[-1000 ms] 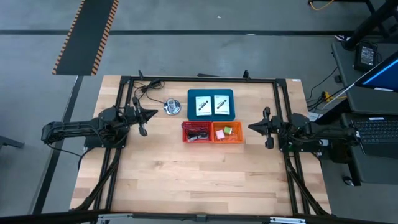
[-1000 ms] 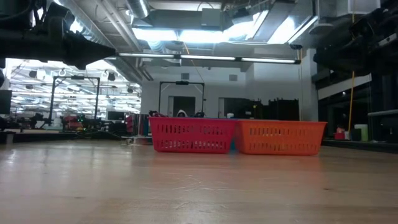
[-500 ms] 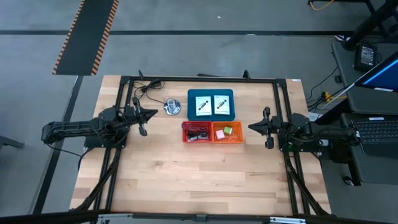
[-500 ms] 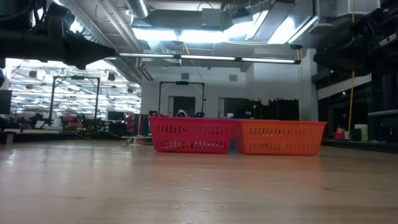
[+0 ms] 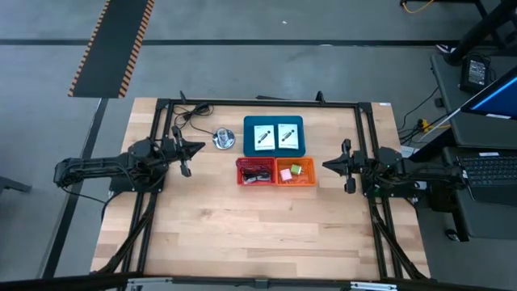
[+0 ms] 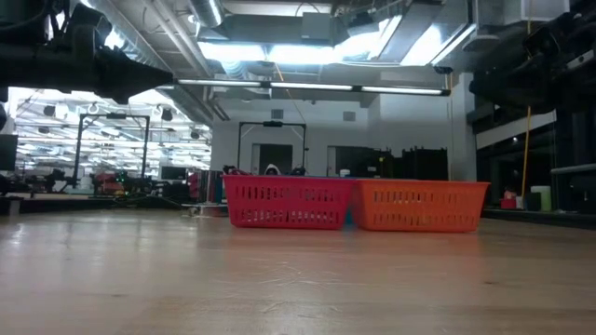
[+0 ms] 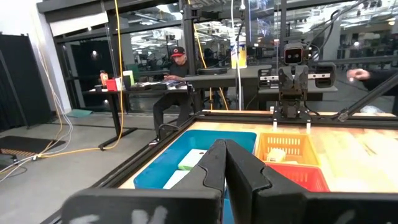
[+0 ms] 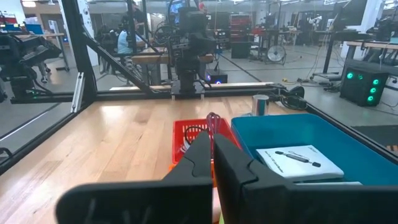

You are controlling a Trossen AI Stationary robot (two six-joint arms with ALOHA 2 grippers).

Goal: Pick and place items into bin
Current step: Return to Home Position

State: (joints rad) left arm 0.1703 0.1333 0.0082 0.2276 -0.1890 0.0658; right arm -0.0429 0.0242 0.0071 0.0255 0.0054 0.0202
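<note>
Two white cards printed with a black pen shape (image 5: 264,135) (image 5: 287,135) lie flat in a blue tray (image 5: 274,121) at the table's far middle. In front of it stand a red basket (image 5: 256,172) holding thin black cables and an orange basket (image 5: 296,172) holding a tiny green cube (image 5: 296,168) and a tiny pale cube (image 5: 285,171). My left gripper (image 5: 199,148) hovers shut left of the baskets; in its wrist view the fingers (image 7: 225,163) meet. My right gripper (image 5: 325,166) hovers shut right of the orange basket, fingers together (image 8: 210,151).
A round silver disc (image 5: 224,138) stands left of the blue tray, with a loose black cable (image 5: 184,113) near the far left corner. A black frame (image 5: 258,103) rims the table. Bare wood stretches across the near half. People sit at desks beyond the table.
</note>
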